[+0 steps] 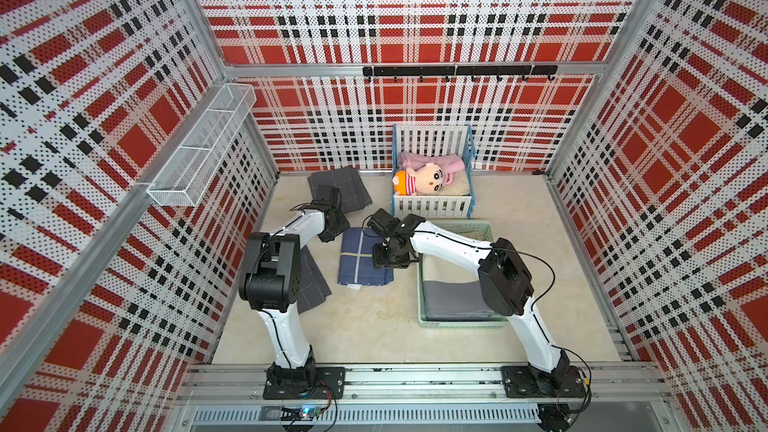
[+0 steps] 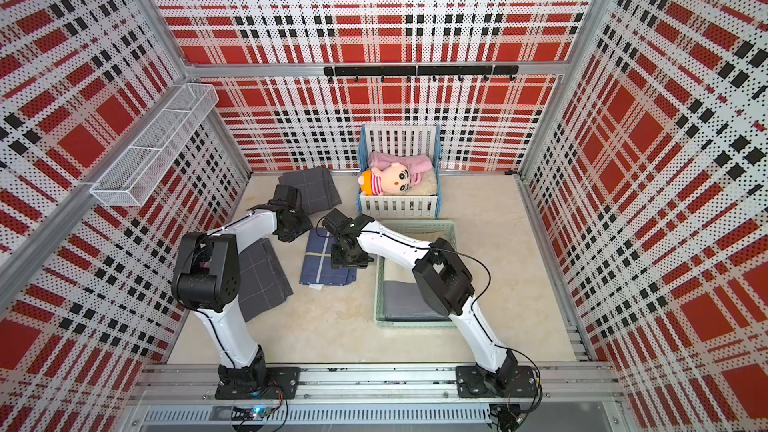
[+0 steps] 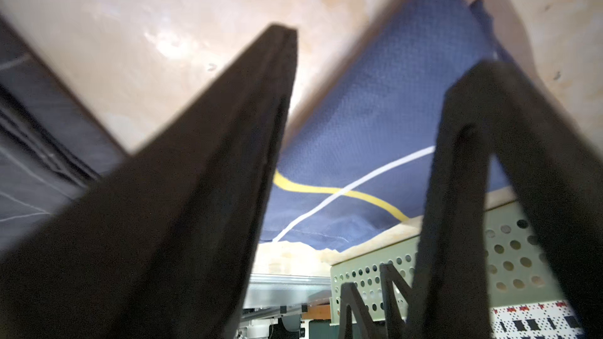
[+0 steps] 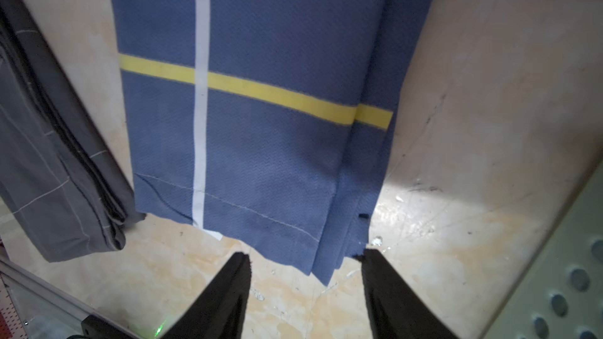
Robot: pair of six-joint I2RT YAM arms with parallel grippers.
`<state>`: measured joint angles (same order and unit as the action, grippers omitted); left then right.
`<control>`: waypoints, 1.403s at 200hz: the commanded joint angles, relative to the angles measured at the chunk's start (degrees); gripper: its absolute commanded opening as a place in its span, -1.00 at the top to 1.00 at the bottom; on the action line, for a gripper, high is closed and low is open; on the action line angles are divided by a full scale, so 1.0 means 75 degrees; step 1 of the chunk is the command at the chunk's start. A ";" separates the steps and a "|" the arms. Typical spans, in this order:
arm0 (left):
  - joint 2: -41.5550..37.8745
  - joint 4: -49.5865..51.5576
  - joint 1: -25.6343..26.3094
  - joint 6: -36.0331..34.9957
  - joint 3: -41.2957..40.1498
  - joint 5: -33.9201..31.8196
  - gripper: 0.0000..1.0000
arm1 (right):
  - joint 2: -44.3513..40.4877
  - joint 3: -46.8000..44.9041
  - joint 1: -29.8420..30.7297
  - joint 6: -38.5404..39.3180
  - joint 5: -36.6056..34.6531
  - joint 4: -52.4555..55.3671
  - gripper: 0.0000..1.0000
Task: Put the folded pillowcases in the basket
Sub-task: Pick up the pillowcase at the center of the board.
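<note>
- Right wrist view: right jaws are hanging open, empty, over the folded blue pillowcase (image 4: 261, 145) (yellow-striped) lying on the bench (image 4: 483, 99).
- Left jaws are gaping empty too.

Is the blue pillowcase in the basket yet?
Out. The folded blue yellow-striped pillowcase lies on the table beside the mint-green perforated plastic basket.

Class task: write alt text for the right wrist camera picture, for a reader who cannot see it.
A folded blue pillowcase with one yellow and one white stripe lies flat on a beige table, its hem at the tips of the open right claw. Folded grey cloth lies beside it, and a pale green perforated basket edges in on the opposite side.
</note>
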<state>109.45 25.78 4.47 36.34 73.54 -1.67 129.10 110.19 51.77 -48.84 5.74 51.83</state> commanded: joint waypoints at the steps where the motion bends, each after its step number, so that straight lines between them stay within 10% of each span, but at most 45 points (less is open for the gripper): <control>1: 0.0333 -0.0352 -0.0091 -0.0207 0.0174 0.0527 0.00 | 0.0204 0.0019 0.0070 -0.0443 -0.0132 0.0201 -0.23; 89: 0.0703 -0.0713 -0.0028 -0.0337 -0.0605 0.1125 0.55 | 0.0526 -0.0919 0.0291 -0.1093 0.0264 -0.0579 -0.13; 127: 0.0635 -0.0725 0.0125 -0.0347 -0.0672 0.1129 1.00 | 0.0541 -0.0902 0.0287 -0.1086 0.0142 -0.0757 0.37; 185: 0.0097 -0.0722 0.0635 -0.0120 -0.0984 0.0861 1.00 | 0.0180 -0.1111 0.0119 -0.0520 -0.0147 -0.0650 1.00; 280: -0.2036 -0.0688 0.1091 0.0491 -0.1214 0.0680 1.00 | -0.1519 -0.1303 0.0023 -0.0069 -0.1078 -0.0170 1.00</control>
<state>96.79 19.75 10.70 38.41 63.20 3.25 122.96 99.66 52.31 -50.94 0.73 48.88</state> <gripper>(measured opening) 0.032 0.055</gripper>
